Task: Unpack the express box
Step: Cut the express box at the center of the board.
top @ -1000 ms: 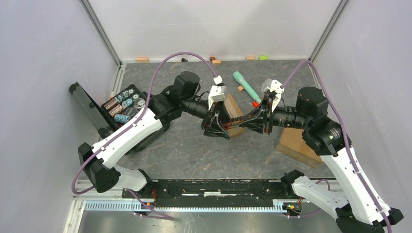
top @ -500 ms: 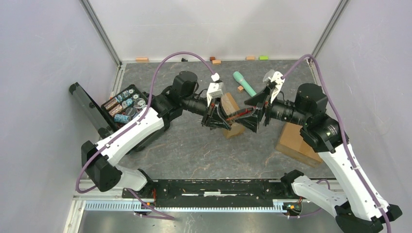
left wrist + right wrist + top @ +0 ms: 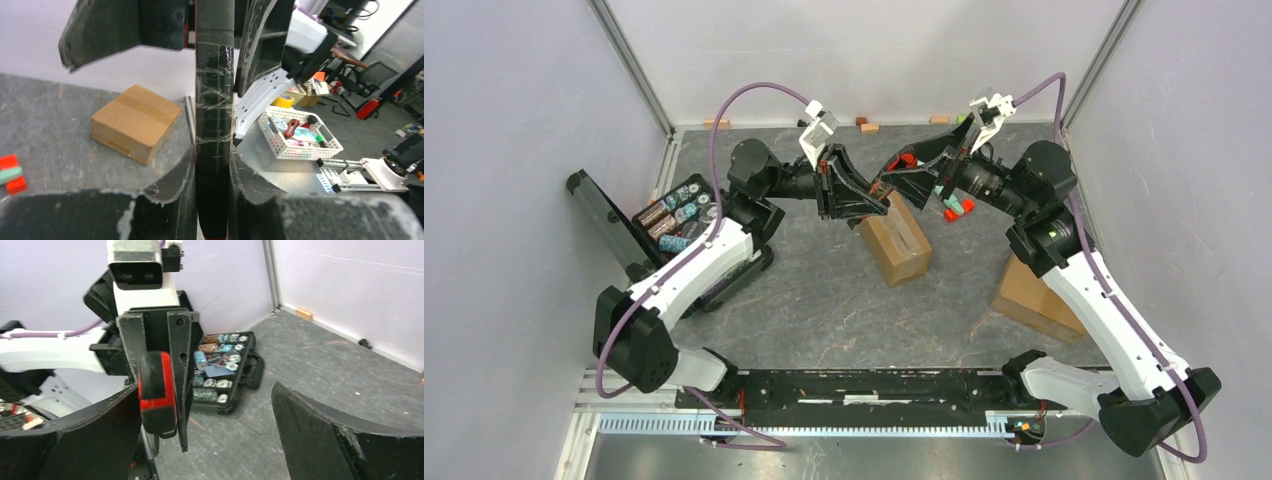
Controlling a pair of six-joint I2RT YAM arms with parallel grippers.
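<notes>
— Left gripper (image 3: 214, 170)?
— Clamped tight on a flat black, red-edged strip (image 3: 214, 115), upper centre of the top view
— Right gripper (image 3: 205, 395)?
— Fingers spread wide, gripping nothing; the strip sits beside its left-of-frame finger
— The express box (image 3: 894, 238)?
— Closed, on the table (image 3: 824, 300), mid-frame, below both grippers

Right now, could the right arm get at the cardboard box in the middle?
Probably yes. The right gripper is open and empty, high above the middle box's far end. The left gripper, holding a tool, crowds it, though.
</notes>
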